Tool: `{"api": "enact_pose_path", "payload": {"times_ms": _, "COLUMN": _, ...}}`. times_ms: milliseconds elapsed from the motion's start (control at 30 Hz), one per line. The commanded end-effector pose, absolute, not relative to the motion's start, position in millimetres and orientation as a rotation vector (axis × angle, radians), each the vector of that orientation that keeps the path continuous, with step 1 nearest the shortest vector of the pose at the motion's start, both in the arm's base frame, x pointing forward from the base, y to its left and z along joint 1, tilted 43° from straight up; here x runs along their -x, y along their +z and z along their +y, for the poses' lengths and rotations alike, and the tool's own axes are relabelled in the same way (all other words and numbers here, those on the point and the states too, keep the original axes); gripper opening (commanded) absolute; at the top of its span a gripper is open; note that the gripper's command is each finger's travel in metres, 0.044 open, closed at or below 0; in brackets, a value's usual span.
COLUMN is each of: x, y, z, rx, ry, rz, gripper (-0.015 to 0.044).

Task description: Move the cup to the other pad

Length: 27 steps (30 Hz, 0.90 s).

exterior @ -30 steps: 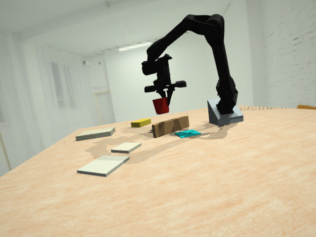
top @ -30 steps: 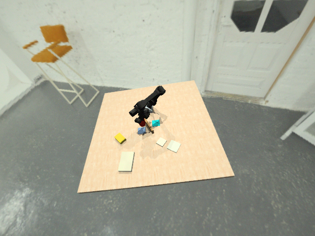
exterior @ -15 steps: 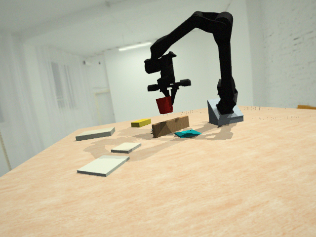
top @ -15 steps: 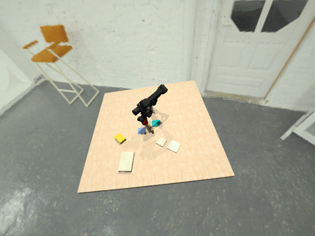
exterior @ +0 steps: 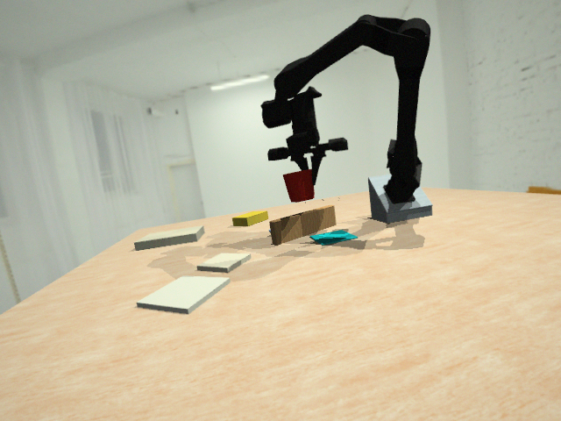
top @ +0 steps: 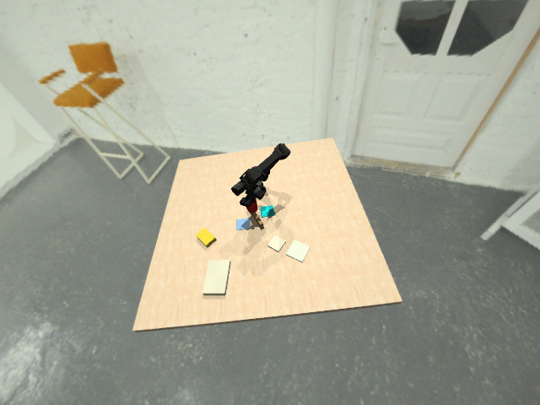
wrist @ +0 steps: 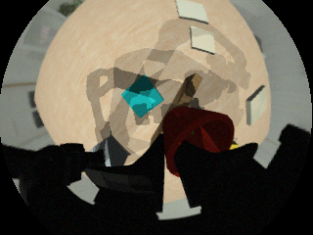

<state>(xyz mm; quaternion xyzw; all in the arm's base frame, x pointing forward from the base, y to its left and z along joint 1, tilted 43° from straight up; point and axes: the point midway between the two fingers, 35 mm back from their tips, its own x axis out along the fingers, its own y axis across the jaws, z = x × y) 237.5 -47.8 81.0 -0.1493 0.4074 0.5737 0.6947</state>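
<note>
The red cup (top: 251, 206) (exterior: 300, 186) (wrist: 215, 122) hangs in the air, tilted slightly in the exterior view. My gripper (top: 250, 202) (exterior: 311, 176) (wrist: 166, 136) is shut on the cup's wall, one finger inside and one outside. The cup is higher than the wooden barrier (top: 258, 221) (exterior: 302, 224) (wrist: 188, 90), which stands between the blue pad (top: 242, 224) and the cyan pad (top: 267, 211) (exterior: 332, 237) (wrist: 142, 98). The blue pad is mostly hidden in the exterior view and the wrist view. I cannot make out the marbles clearly inside the dark cup.
A yellow block (top: 206, 236) (exterior: 249, 218) and a large pale slab (top: 216, 277) (exterior: 169, 238) (wrist: 256, 105) lie beyond the blue pad. Two thin pale tiles (top: 277, 243) (top: 298, 251) (exterior: 223, 261) (exterior: 184, 292) lie off the barrier's end. The grey-blue arm base (exterior: 401, 210) stands behind.
</note>
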Motion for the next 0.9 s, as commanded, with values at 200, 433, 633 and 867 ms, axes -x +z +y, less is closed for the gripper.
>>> {"api": "enact_pose_path", "payload": {"times_ms": 200, "x": -226.9, "y": 91.8, "z": -35.3, "rx": 0.320, "ry": 1.281, "rz": 0.912, "gripper": 0.0000}}
{"api": "enact_pose_path", "payload": {"times_ms": 433, "x": -220.0, "y": 99.7, "z": -27.1, "rx": 0.319, "ry": 1.281, "rz": 0.912, "gripper": 0.0000}}
{"api": "enact_pose_path", "payload": {"times_ms": 633, "x": -214.1, "y": 106.3, "z": -20.1, "rx": 0.319, "ry": 1.282, "rz": 0.912, "gripper": 0.0000}}
{"api": "enact_pose_path", "payload": {"times_ms": 867, "x": -207.0, "y": 113.8, "z": -11.9, "rx": 0.318, "ry": 1.282, "rz": 0.913, "gripper": 0.0000}}
